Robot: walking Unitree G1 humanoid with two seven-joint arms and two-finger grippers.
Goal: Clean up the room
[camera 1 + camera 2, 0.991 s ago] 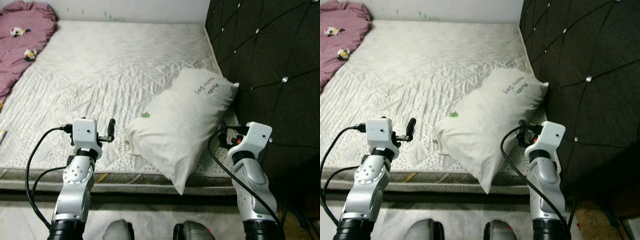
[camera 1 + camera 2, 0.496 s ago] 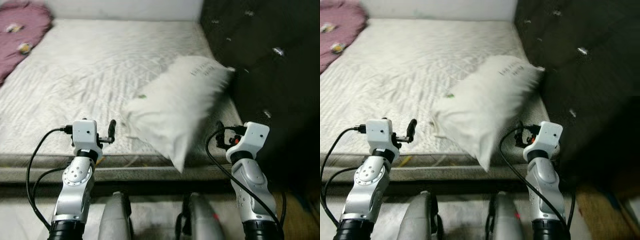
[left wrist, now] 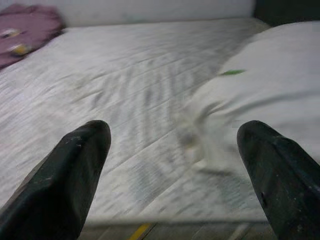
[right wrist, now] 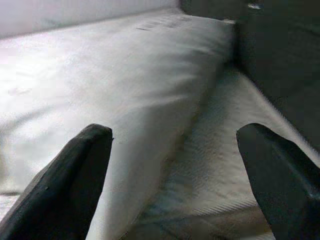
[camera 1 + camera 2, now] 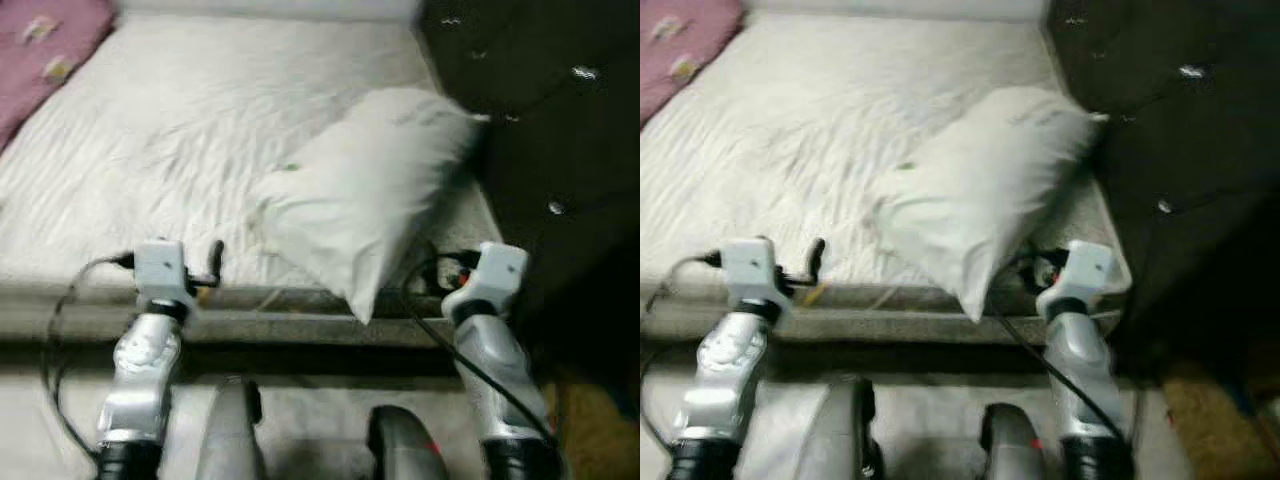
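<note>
A white pillow (image 5: 370, 190) lies tilted on the near right corner of the quilted white mattress (image 5: 180, 130), its far end against the dark headboard (image 5: 540, 120). My left gripper (image 3: 175, 155) is open with nothing in it, level with the mattress's near edge and left of the pillow's lower corner. My right gripper (image 4: 175, 155) is also open and holds nothing. It hovers at the pillow's right side (image 4: 125, 100), close to the bed's near right corner. From the head, the left gripper (image 5: 215, 260) and right gripper (image 5: 440, 268) sit just in front of the bed edge.
A pink blanket (image 5: 45, 45) with small patches lies at the far left of the bed. The tufted headboard walls off the right side. A small yellow thing (image 5: 815, 293) sits at the mattress's near edge. My own knees (image 5: 235, 430) show over pale floor.
The whole picture has shifted and blurred, so the camera has moved; the bed edge now sits higher and nearer. Pillow and blanket stay put. Both arms keep their pose, fingers still apart.
</note>
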